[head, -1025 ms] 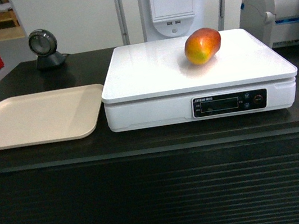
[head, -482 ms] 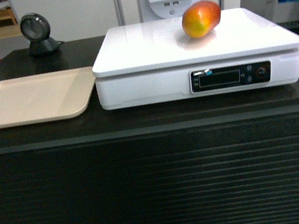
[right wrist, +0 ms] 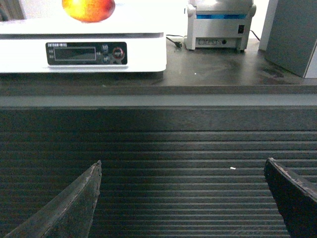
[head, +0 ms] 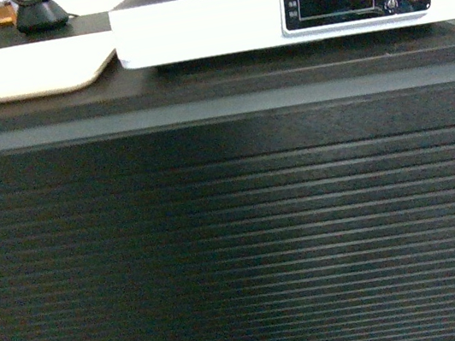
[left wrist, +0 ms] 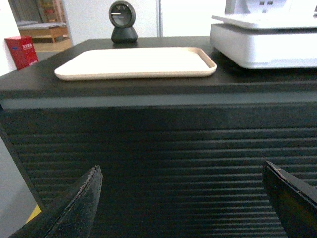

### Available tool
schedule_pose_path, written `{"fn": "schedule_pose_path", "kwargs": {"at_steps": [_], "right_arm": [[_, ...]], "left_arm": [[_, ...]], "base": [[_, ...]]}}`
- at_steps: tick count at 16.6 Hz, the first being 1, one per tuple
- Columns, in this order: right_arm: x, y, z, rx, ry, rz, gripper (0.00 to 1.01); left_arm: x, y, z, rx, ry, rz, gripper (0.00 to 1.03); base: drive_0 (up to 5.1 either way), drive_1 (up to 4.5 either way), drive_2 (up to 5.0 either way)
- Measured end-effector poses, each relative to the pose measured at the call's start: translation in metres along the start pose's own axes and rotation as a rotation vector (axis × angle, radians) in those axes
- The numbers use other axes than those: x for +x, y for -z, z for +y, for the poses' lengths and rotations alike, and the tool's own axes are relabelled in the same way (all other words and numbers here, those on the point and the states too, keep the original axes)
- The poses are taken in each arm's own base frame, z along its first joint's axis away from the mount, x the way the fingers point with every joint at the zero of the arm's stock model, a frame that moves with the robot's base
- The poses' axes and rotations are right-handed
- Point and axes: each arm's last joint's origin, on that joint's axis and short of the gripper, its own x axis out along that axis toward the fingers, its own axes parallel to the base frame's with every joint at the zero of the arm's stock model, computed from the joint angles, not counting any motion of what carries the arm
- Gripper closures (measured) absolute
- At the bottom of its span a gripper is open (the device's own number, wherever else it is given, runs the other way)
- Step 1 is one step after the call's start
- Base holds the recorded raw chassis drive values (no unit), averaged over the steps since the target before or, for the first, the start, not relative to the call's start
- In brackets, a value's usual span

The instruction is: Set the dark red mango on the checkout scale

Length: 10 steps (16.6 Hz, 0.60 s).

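Mango: the glossy, red-orange dark red mango (right wrist: pixel 88 9) lay on the scale's flat white platform, upper left of the right wrist frame
Scale: the white, boxy scale (head: pixel 272 16) with its black display panel sat on the counter top, at the top of the head frame
Checkout: the matte black checkout (head: pixel 240 246) filled the frame with its horizontally ribbed front
Tray: a smooth beige tray (left wrist: pixel 136 62) lay just left of the scale
Left gripper (left wrist: pixel 181 198): dark fingers spread wide, holding nothing
Right gripper (right wrist: pixel 181 198): fingers equally wide apart, empty
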Motion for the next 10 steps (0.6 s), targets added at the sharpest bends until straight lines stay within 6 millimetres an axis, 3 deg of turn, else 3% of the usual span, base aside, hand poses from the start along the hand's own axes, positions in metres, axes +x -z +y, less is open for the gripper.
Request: {"fn": "schedule_pose_path", "kwargs": {"at_steps": [10], "right_arm": [[0.0,0.0,0.0,0.001,0.0,0.0,0.03]], "left_arm": [[0.0,0.0,0.0,0.0,0.0,0.0,0.05]], "base": [[0.0,0.0,0.0]]}}
